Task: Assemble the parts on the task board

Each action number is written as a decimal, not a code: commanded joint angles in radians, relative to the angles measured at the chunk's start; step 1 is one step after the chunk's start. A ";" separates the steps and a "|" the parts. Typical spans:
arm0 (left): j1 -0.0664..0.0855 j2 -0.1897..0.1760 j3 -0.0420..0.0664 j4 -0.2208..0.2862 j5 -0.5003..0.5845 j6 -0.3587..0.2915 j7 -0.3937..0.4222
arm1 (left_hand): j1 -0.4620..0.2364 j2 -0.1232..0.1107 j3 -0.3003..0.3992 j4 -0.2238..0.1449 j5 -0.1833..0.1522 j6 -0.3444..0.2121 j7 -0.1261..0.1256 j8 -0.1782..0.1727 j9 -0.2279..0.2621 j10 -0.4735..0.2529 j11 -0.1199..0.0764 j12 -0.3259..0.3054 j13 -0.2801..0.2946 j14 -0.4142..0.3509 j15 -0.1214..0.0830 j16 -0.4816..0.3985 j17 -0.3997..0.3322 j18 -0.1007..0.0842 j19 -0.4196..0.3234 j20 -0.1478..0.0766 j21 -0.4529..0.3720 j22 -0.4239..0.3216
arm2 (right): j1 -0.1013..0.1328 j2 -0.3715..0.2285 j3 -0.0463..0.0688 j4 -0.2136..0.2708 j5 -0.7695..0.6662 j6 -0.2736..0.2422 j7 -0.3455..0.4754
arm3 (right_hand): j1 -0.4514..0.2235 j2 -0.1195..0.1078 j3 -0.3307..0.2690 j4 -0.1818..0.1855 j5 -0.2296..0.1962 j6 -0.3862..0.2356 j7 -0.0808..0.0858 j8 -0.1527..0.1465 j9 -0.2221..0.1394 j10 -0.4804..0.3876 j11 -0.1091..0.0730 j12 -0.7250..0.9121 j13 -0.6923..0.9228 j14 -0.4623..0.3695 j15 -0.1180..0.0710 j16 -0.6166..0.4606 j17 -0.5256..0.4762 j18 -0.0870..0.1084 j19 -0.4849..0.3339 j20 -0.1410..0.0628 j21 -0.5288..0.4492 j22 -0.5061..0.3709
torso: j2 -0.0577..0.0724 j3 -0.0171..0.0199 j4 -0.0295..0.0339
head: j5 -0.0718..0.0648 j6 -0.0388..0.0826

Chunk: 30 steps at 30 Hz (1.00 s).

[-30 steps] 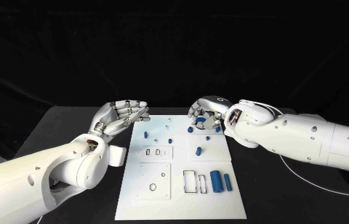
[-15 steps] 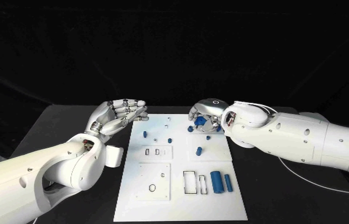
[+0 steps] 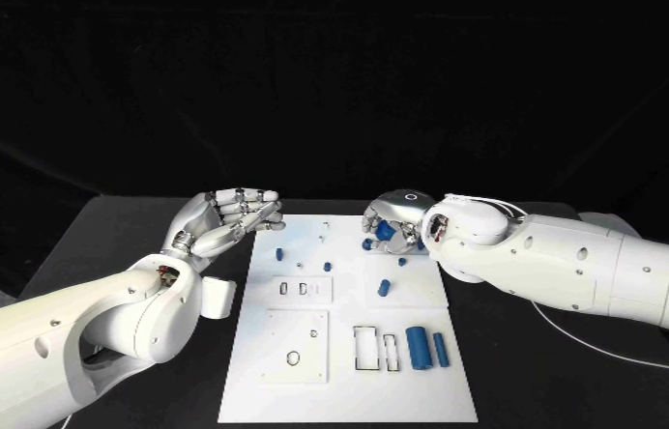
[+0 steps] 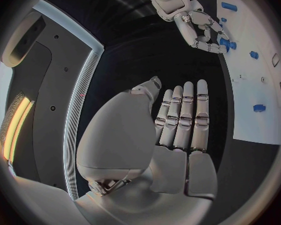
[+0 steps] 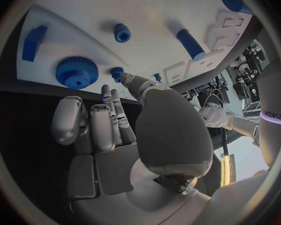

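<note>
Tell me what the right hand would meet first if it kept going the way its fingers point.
Probably the small blue gear, which the right hand's fingers point toward; the bigger blue gear lies beside that line. Depth is unclear, so contact can't be judged.

The task board (image 3: pixel 349 352) lies mid-table, left hand (image 3: pixel 230 218) beside its far-left corner, right hand (image 3: pixel 393 224) over its far edge

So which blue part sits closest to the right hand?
The toothed blue gear, at the board's far edge under the right hand; the blue cylinders lie at the near end.
</note>
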 commanded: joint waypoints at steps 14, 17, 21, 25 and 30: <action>0.006 -0.001 0.001 0.002 0.009 0.019 0.000 | -0.010 0.002 0.005 0.005 -0.002 -0.006 0.007 -0.007 -0.002 0.000 0.006 -0.006 0.001 0.001 0.007 -0.005 0.002 0.012 0.004 0.004 0.002 -0.001 | -0.003 0.013 -0.002 -0.012 -0.004 0.009 0.006 | 0.005 0.013 0.013 0.010 -0.007 0.019 -0.003 0.002 0.010 0.027 -0.004 0.009 0.005 0.049 0.005 0.022 0.013 -0.025 0.016 -0.001 0.027 0.036 | 0.012 -0.0005 0.0006 | 0.002 0.002; 0.006 -0.001 0.001 0.001 0.009 0.021 -0.002 | -0.011 0.003 0.005 0.005 -0.002 -0.006 0.008 -0.007 -0.002 0.001 0.007 -0.006 0.001 0.002 0.006 -0.004 0.003 0.012 0.004 0.003 0.002 -0.001 | -0.003 0.015 -0.002 -0.015 -0.002 0.009 0.009 | 0.005 0.015 0.016 0.011 -0.006 0.023 -0.004 0.004 0.013 0.032 -0.005 0.009 0.006 0.050 0.005 0.027 0.018 -0.027 0.020 -0.001 0.036 0.048 | 0.014 -0.0007 0.0017 | 0.001 0.002; 0.007 -0.002 0.001 0.001 0.009 0.022 -0.004 | -0.011 0.003 0.006 0.005 -0.002 -0.006 0.008 -0.007 -0.002 0.001 0.007 -0.006 0.001 0.002 0.006 -0.004 0.003 0.012 0.005 0.003 0.002 -0.001 | -0.003 0.018 -0.002 -0.018 0.001 0.011 0.011 | 0.005 0.017 0.019 0.013 -0.006 0.027 -0.006 0.005 0.015 0.038 -0.007 0.010 0.006 0.051 0.004 0.033 0.023 -0.030 0.025 -0.002 0.046 0.063 | 0.016 -0.0004 0.0024 | 0.002 0.003; 0.008 -0.002 0.001 0.001 0.009 0.023 -0.005 | -0.011 0.004 0.007 0.005 -0.002 -0.006 0.008 -0.007 -0.002 0.001 0.007 -0.007 0.001 0.004 0.006 -0.004 0.004 0.013 0.006 0.003 0.003 -0.001 | -0.004 0.019 -0.003 -0.018 0.004 0.008 0.014 | 0.006 0.019 0.026 0.015 -0.007 0.040 -0.011 0.011 0.022 0.054 -0.011 0.011 0.009 0.053 0.001 0.045 0.035 -0.034 0.034 -0.004 0.064 0.090 | 0.018 -0.0005 0.0009 | 0.002 0.001; 0.009 -0.002 0.001 -0.001 0.009 0.024 -0.007 | -0.011 0.004 0.007 0.005 -0.002 -0.006 0.008 -0.007 -0.002 0.001 0.007 -0.007 0.001 0.004 0.006 -0.004 0.004 0.013 0.006 0.003 0.003 -0.001 | -0.004 0.020 -0.003 -0.018 0.009 0.004 0.018 | 0.008 0.024 0.034 0.016 -0.005 0.051 -0.017 0.018 0.030 0.071 -0.016 0.013 0.011 0.055 -0.003 0.055 0.042 -0.038 0.041 -0.007 0.081 0.114 | 0.020 -0.0007 0.0009 | 0.004 0.002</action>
